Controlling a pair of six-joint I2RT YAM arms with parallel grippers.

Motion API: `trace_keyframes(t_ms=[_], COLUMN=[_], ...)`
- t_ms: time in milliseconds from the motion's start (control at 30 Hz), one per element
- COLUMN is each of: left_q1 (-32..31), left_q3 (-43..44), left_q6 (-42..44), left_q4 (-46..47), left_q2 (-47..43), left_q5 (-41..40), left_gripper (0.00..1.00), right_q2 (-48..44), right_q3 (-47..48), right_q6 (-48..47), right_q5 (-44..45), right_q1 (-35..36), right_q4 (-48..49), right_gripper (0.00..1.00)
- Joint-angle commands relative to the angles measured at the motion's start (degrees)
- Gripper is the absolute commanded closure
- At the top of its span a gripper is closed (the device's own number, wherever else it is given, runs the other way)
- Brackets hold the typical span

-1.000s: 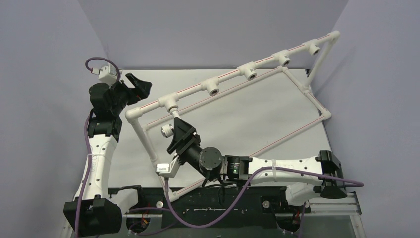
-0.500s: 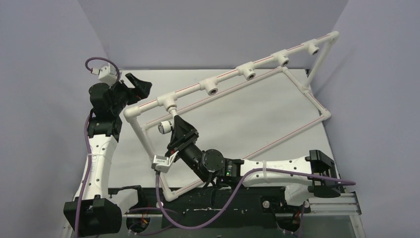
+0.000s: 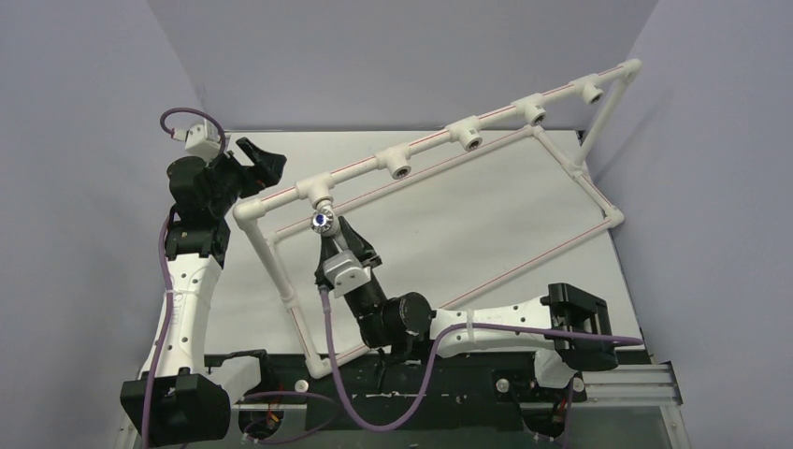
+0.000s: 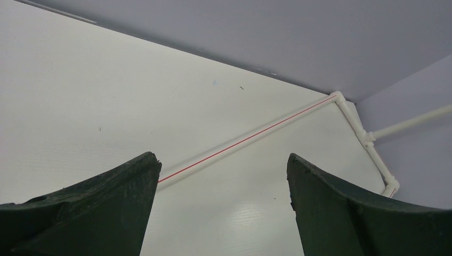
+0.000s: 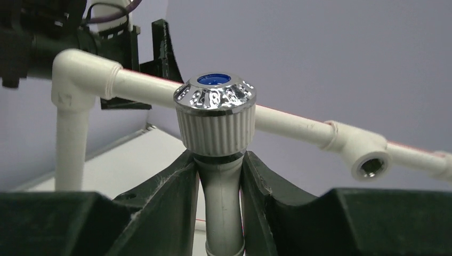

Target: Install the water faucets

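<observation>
A water faucet (image 3: 321,221) with a white body and a silvery knob with a blue centre hangs just below the leftmost tee socket (image 3: 319,192) of the white pipe frame (image 3: 439,140). Its threaded end is hidden. My right gripper (image 3: 328,236) is shut on the faucet's white stem; in the right wrist view both fingers press the stem (image 5: 222,202) right under the ribbed knob (image 5: 215,109), around my right gripper (image 5: 219,162). My left gripper (image 3: 263,161) stands open beside the frame's left corner, with nothing between its fingers (image 4: 106,208) in the left wrist view.
Further along the top rail sit four more tee sockets (image 3: 401,168), (image 3: 472,138), (image 3: 537,113), and one (image 5: 370,166) shows to the right in the right wrist view. The frame's lower pipes (image 3: 524,267) lie on the white table (image 3: 449,234). Grey walls enclose the back and sides.
My right gripper closed on the faucet and its wrist rolled. The knob swung from pointing left to facing up at the top camera. The left arm has not moved.
</observation>
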Motion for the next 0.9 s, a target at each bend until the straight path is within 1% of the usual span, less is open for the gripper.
trace_keyframes(t_ms=[0,167,500,633,733,867], left_q1=[0.3,0.2,0.2,0.2,0.2,0.1], left_q3=[1.1,1.0,1.0,1.0,1.0,1.0], left_q6=[-0.1,-0.3,-0.4,-0.4,-0.4,-0.2], left_q4=[3.3,3.5,3.7,3.6,3.6,3.5], left_q2=[-0.7,-0.7,-0.6,-0.6,-0.6,-0.6], left_q5=[1.1,1.4,1.5,1.4,1.3,1.0], left_gripper=[0.13,0.13,0.13,0.13,0.13,0.13], right_q2=[-1.5,-2.6,-4.2,-5.2,-6.1,-6.9], right_q3=[1.9,-0.3,-3.5,-4.3,-3.3,-1.1], right_q6=[20.3,32.9,63.6,80.3,95.9,110.5], right_q5=[9.5,14.2,20.6,22.3,22.5,20.8], right_q1=[0.2,-0.3,-0.9,-0.9,-0.8,-1.1], right_q4=[17.1,19.4,15.5,8.7,-0.7,-12.3], right_gripper=[1.0,1.0,1.0,1.0,1.0,1.0])
